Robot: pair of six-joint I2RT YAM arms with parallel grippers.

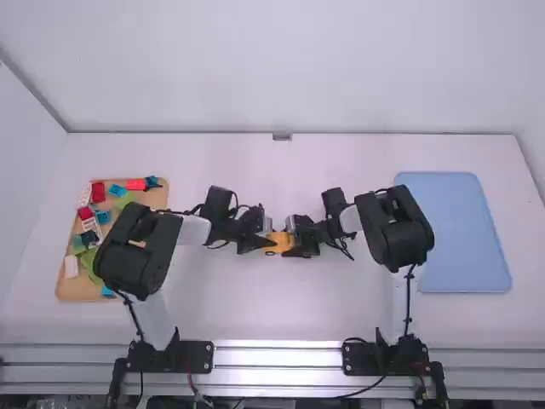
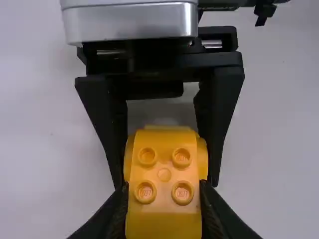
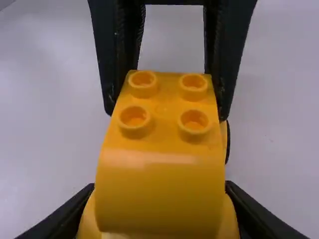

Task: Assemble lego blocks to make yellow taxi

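In the high view, the yellow body (image 1: 278,242) is between the left claw (image 1: 261,241) and the right claw (image 1: 298,243), near the middle of the worktop (image 1: 255,311). At the left side, the tray (image 1: 78,293) carries loose pieces: the red block (image 1: 134,183), the blue block (image 1: 117,189), the white block (image 1: 71,267), the green block (image 1: 89,259) and some others. At the right side lies the blue mat (image 1: 464,243). I judge that it waits for the finished taxi, but this is only my guess.

In the left wrist view, the left claw is clenched on the yellow body, with 1 finger on each side. On top there are 4 bare studs (image 2: 182,157), and at the sides are rounded yellow parts. The fingers of the right claw stand at the farther end, also against its 2 sides.

In the right wrist view, the right claw grasps the same body from its own end, beside the curved part (image 3: 159,191). The body appears as several yellow pieces together, so I think the main shape is mostly done. Whether every joint is pressed fully, I cannot tell. What is left, in my judgement, is to press the pieces firm, perhaps add a top piece on the 4 studs, and put the taxi down.
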